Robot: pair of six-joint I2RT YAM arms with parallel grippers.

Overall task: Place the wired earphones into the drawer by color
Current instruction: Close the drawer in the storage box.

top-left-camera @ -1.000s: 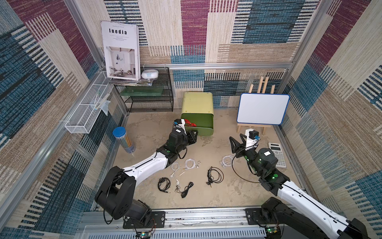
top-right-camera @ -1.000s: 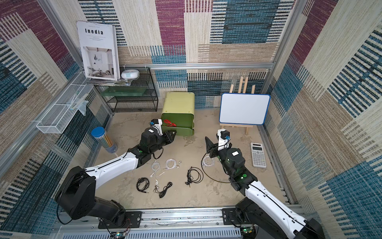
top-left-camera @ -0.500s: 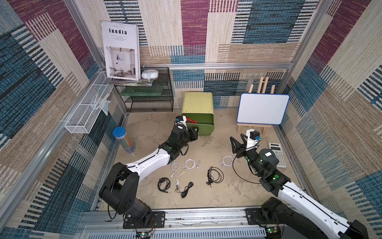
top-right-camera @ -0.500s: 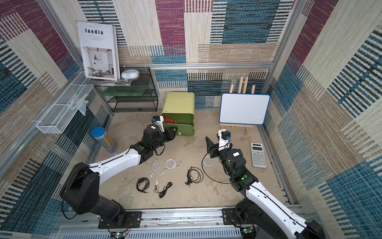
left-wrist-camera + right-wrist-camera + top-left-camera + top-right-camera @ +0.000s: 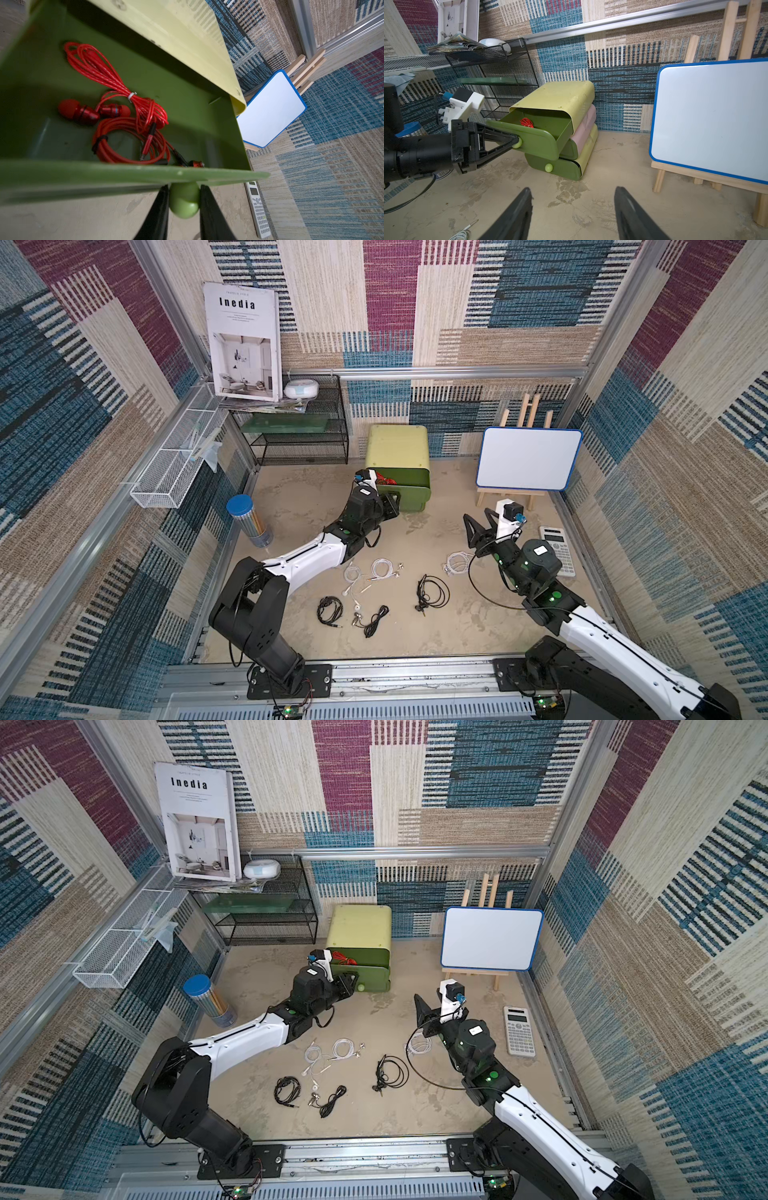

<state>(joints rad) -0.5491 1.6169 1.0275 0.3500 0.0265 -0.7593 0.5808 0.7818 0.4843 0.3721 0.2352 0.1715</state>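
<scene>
The top green drawer [image 5: 537, 141] of the yellow-green cabinet [image 5: 556, 95] stands pulled out. Red wired earphones [image 5: 128, 116] lie coiled inside it. My left gripper [image 5: 184, 193] is shut on the drawer's round green knob [image 5: 184, 204], as the right wrist view also shows at the left gripper [image 5: 515, 142]. White earphones [image 5: 384, 568] and black earphones [image 5: 434, 595] lie in several bundles on the floor in both top views. Another white bundle [image 5: 457, 562] lies beside my right arm. My right gripper [image 5: 573, 195] hovers open over bare floor, holding nothing.
A whiteboard on a wooden easel [image 5: 528, 458] stands right of the cabinet, and a calculator [image 5: 559, 549] lies by the right wall. A blue-lidded tube [image 5: 249, 522], a black wire shelf [image 5: 299, 439] and a white mesh basket [image 5: 174, 468] line the left side.
My left gripper has edged toward the cabinet while holding the knob. The right arm has not moved.
</scene>
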